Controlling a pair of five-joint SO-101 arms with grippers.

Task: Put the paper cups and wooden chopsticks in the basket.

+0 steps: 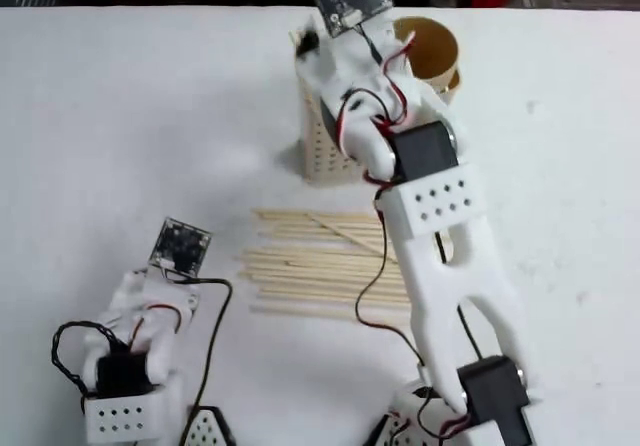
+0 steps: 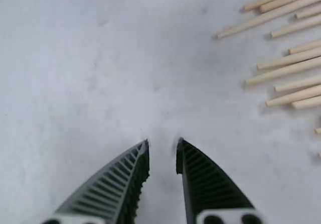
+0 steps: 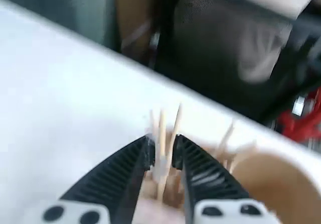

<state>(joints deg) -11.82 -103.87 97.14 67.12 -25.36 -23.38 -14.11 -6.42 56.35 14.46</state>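
Note:
A white perforated basket (image 1: 316, 156) stands at the back middle of the table. A brown paper cup (image 1: 436, 50) sits at its far right side, and I cannot tell whether it is inside. Several wooden chopsticks (image 1: 320, 264) lie in a loose row on the table in front of the basket. My right gripper (image 3: 163, 142) is over the basket's far left corner, slightly open with a few upright chopsticks (image 3: 161, 128) loose between its fingers, with the cup (image 3: 273, 184) beside it. My left gripper (image 2: 163, 142) hangs low over bare table at the front left, slightly open with nothing between its fingers.
The right arm (image 1: 445, 266) stretches from the front edge across the right ends of the loose chopsticks (image 2: 286, 68) to the basket. Bare white table lies to the left and far right. Dark furniture and red objects stand beyond the back edge.

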